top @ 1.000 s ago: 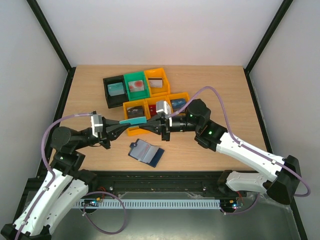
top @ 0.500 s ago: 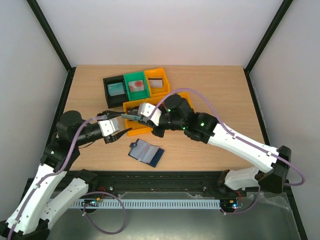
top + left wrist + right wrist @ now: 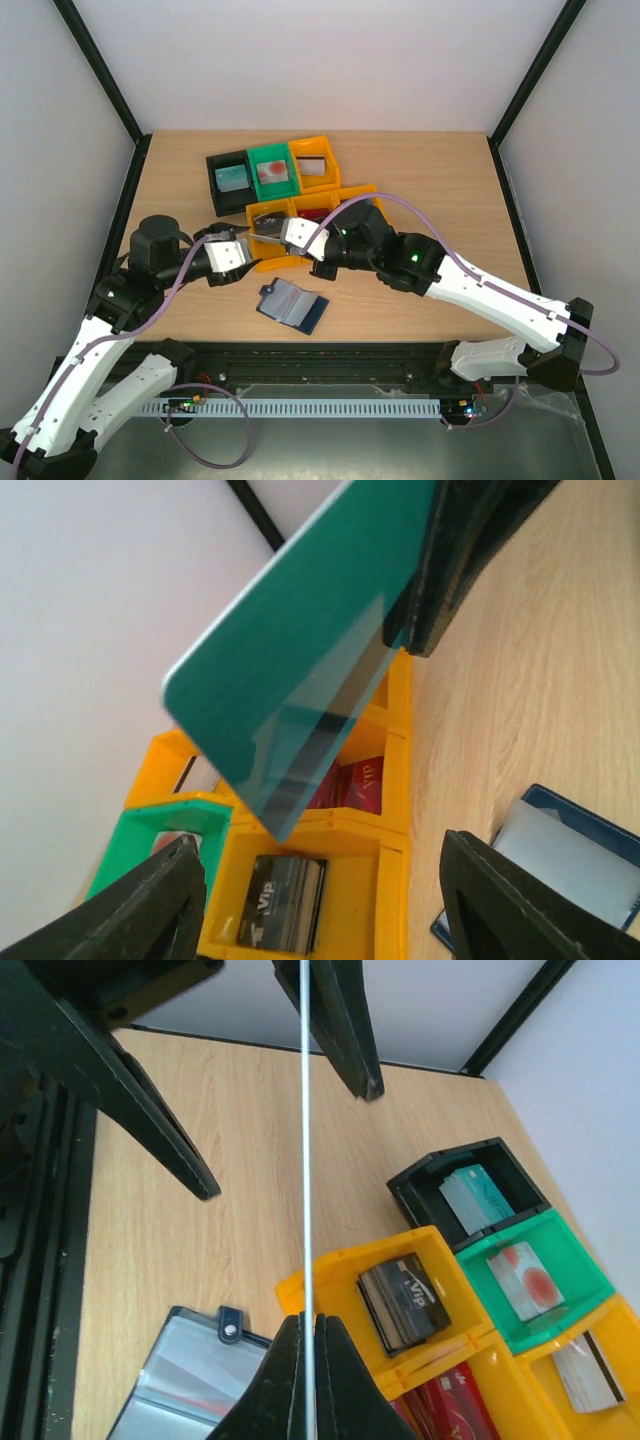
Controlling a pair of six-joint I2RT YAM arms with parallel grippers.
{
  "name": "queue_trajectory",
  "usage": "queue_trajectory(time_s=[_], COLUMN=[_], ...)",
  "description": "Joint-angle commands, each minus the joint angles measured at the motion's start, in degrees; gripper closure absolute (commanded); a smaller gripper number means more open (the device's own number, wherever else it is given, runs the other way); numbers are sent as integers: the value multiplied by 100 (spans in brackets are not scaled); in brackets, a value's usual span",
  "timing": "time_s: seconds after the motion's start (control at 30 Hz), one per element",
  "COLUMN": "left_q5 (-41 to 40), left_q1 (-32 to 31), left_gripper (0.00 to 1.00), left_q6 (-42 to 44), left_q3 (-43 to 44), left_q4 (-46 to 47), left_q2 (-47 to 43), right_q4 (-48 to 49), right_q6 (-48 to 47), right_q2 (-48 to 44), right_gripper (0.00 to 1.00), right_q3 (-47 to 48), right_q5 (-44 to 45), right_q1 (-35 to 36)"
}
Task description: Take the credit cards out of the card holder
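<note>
Right pincer [image 3: 308, 1332] clamps the teal card [image 3: 300, 650] by the orange bins [image 3: 330, 825].
Left pincer [image 3: 287, 1140] gapes, clear of it; the card holder [image 3: 292, 305] lies open near the bench's [image 3: 540, 710] near edge. Likely best: keep the clamp firm, lay the card flat before lowering into a bin.

The light wooden counter [image 3: 440, 180] carries, toward 11 o'clock of its middle, a black bin [image 3: 214, 190], a green bin [image 3: 275, 196] and an orange bin [image 3: 331, 160] side by side, with more orange bins [image 3: 272, 264] just beside them at their 5 o'clock, and the card holder [image 3: 292, 305] lying open toward 7 o'clock, apart from the bins.
</note>
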Motion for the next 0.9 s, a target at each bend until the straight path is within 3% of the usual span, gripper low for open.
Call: queue_trajectory(time_s=[0.0,0.17,0.6,0.8,0.87], left_q5=[-421,405,-1054,-1144,-1173], left_q1=[-26,-161,-853,-991,-999], left_gripper=[33,34,58,87,92], left_q6=[428,1230,1364,1662,1802], left_q3=[401,840,635,601,579], left_q4=[61,-543,63,-125,-205], left_q2=[-48,33,467,530,518], right_q4=[-253,-325,-273,-244,-222], right_q6=[-84,-100,-136,-180,-180], right_q2=[197,574,577,601,578], right_gripper=[98,98,98,98,98], right_q3=[-31,145,357,388,393], right_q5=[623,974,1004,1030,1029], right_q1=[51,174,445,499,503])
